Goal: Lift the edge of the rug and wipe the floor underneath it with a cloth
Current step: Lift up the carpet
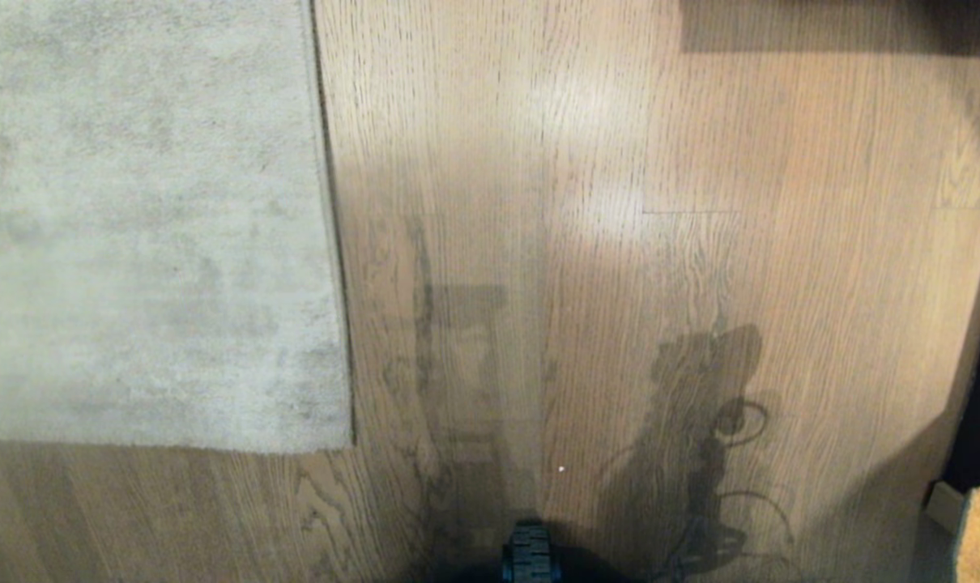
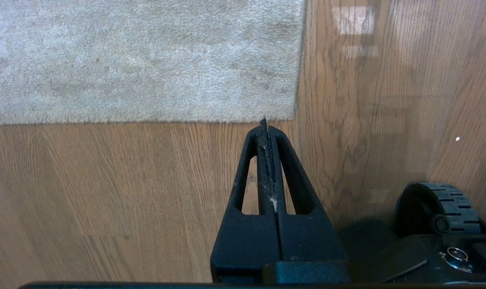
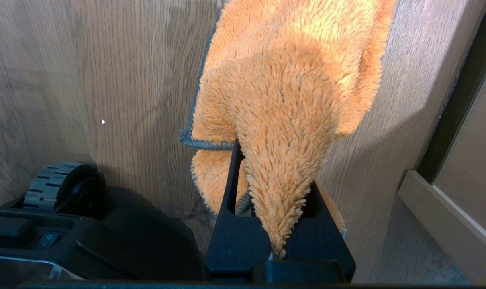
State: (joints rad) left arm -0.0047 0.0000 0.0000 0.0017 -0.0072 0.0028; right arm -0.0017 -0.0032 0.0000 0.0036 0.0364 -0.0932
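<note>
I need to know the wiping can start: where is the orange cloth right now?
The cloth is clamped in the right gripper, hanging over the floor at the head view's lower right corner, far from the rug edge.

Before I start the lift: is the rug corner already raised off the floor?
No, the rug corner lies flat on the floor.

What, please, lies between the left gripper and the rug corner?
Only bare floor: in the left wrist view, the shut left gripper points at the rug corner.
</note>
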